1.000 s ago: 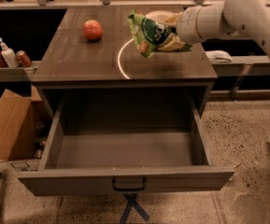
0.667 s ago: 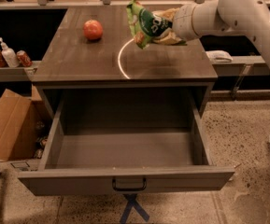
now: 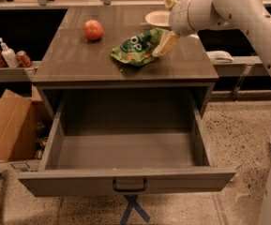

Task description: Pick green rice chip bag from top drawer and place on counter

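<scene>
One clean move remains, I think: the claw [image 3: 160,25], opened wide just beside the green rice chip bag [image 3: 135,48] lying flat on the surface [image 3: 69,62], should rise straight up, not dragging the bag.

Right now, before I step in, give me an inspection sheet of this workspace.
Surface: counter, dark and glossy.
Job's things: chip bag lying on the counter; drawer pulled open, nothing seen inside.
Clutter: red fruit back left; white bowl at the back.
Gripper: gripper open, over the counter's right side, one finger at the bag's edge.
Cables: nothing seen.
Surroundings: cardboard box and cans at left; blue tape cross on floor.
</scene>
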### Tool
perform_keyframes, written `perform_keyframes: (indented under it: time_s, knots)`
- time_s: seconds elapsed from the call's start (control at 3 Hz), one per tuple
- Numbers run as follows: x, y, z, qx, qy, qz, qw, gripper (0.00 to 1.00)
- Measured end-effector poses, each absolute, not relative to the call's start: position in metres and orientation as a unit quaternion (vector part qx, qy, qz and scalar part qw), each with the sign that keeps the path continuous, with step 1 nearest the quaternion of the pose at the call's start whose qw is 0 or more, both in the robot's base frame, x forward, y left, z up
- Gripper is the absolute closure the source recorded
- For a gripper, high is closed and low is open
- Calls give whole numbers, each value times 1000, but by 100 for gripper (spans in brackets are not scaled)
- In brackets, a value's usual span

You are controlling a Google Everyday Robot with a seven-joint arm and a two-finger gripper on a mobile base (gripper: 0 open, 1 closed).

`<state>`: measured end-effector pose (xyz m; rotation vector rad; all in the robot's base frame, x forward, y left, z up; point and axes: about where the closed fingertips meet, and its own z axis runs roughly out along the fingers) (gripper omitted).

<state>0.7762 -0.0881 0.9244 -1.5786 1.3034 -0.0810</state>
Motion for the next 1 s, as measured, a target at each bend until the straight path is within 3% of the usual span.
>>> perform_keyframes:
  time_s: [1.0]
  knots:
    - [712, -130, 957, -663, 535, -77, 519, 0]
